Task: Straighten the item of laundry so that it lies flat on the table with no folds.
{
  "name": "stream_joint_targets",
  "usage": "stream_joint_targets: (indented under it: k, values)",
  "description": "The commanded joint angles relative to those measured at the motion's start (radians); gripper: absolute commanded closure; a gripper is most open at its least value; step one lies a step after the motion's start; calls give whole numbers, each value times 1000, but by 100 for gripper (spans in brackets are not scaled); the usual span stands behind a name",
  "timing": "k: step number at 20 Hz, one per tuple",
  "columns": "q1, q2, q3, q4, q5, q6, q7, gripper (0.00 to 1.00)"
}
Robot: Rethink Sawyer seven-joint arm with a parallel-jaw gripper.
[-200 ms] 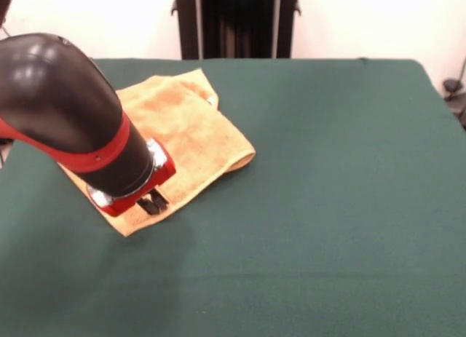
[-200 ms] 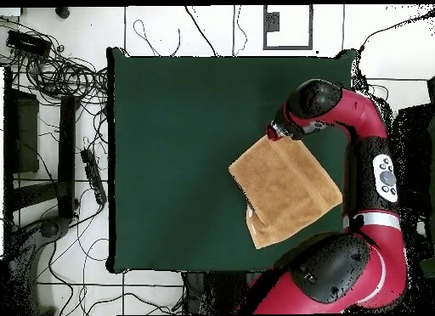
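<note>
The orange-tan towel lay folded over itself near one edge of the green counter. The gripper hung at the towel's near corner, its dark fingers close together; whether they pinched the cloth could not be told. The step looked like taking that corner. Next, probably, the top layer must be drawn outward to unfold it.

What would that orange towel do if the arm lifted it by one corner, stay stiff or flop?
The towel would likely flop and hang: it already lies doubled over itself, with a soft fold along one edge. It looks thin and probably light. Its terry surface may cling to the green table cloth, so a push would probably bunch it, not slide it.
</note>
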Motion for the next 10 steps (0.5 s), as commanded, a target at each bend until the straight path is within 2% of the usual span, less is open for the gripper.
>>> stream_joint_targets:
  k: [1, 7, 10]
  values:
    - [88, 100, 122, -116, -60, -82, -373, 100]
    - [99, 106, 112, -139, -48, -76, -385, 100]
    - [90, 95, 96, -115, -35, -96, -368, 100]
